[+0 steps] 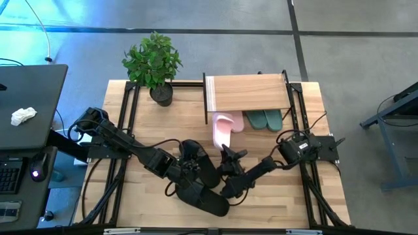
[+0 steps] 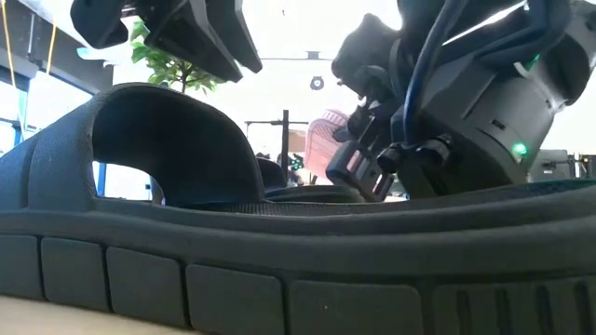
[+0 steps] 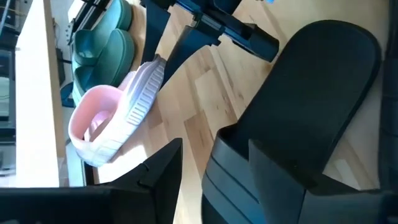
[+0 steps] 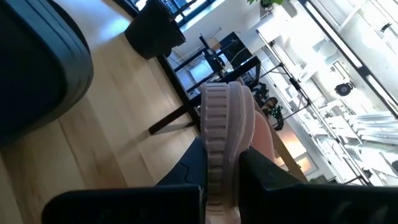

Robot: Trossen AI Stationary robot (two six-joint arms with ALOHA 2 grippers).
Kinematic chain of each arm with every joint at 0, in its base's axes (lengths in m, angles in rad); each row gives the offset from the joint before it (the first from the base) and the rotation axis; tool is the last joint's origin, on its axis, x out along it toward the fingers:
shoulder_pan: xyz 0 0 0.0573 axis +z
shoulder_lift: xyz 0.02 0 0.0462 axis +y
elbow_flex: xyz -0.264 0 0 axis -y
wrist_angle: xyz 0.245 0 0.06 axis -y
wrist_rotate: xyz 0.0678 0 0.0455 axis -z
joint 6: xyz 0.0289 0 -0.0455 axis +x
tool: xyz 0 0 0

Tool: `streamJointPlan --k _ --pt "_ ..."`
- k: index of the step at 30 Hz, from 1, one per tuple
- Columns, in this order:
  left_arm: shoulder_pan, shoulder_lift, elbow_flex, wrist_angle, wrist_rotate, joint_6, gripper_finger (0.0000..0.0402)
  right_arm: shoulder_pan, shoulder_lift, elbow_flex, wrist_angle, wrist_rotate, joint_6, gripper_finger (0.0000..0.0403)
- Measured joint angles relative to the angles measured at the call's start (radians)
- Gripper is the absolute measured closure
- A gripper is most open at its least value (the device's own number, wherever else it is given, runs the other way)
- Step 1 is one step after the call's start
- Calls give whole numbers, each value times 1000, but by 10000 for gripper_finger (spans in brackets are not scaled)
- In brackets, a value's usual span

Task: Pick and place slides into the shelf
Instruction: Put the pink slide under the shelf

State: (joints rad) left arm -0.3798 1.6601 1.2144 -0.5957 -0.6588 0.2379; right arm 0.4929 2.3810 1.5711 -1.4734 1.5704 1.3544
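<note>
The right gripper (image 1: 225, 154) is clenched on a pale pink slide (image 1: 221, 132), pinching its sole edge between both fingers (image 4: 261, 171); both wrist views show this grip plainly, with the ribbed sole standing on edge. From above, that slide's long axis runs near to far, its far end reaching toward the shelf (image 1: 248, 93). The left wrist view shows it tilted on its side (image 3: 118, 118), with the teal slides just under the board's edge.

The left gripper (image 1: 186, 166) sits over a black slide (image 1: 196, 160) near the table's middle, its fingers (image 3: 158, 171) parted beside the slide's wide strap (image 3: 323, 68); whether they touch it cannot be told. The second black slide (image 1: 206, 196) lies at the near edge, its long axis slanting left to right; the low view is filled by its sole and strap (image 2: 168, 140).

Two teal slides (image 1: 264, 119) rest side by side under the shelf's right half, long axes near to far.
</note>
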Motion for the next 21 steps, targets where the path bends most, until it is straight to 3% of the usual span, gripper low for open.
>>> streamJointPlan --k 16,21 --pt "0 0 0 1 -43 0 236 -28 0 0 49 2 23 387" --pt "0 0 0 2 -59 0 236 -35 0 56 36 3 -5 387"
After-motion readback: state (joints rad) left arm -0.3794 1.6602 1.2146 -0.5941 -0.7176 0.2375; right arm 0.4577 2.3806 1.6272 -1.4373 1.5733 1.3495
